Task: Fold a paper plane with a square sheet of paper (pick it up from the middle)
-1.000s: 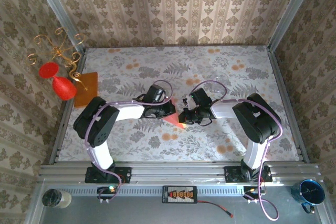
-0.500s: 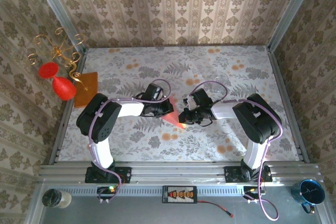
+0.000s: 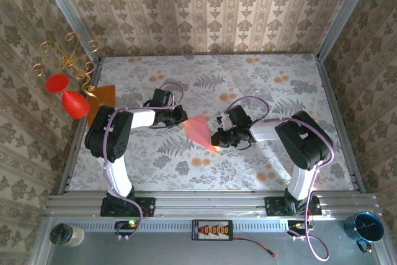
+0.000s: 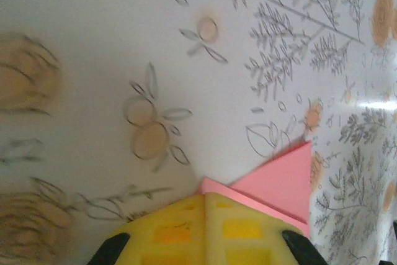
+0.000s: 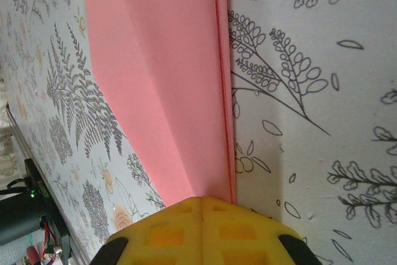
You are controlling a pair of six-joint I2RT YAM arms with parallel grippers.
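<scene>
Right gripper (image 3: 216,141) pinching paper plane (image 3: 200,130) tip | left gripper (image 3: 180,117) pressed together beside it | orange sheet (image 3: 107,95) well apart, left edge

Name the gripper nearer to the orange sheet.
Left. The left gripper sits right of the orange sheet, at the left corner of the pink paper; the right gripper is farther right, past that paper.

The paper plane (image 3: 198,130) is salmon pink. The desk (image 3: 279,85) is pale grey, printed with dark fern sprays and orange blossoms. A darker orange sheet (image 3: 101,105) lies at its left edge. The right hand (image 5: 203,202) has yellow pads (image 5: 167,231).
</scene>
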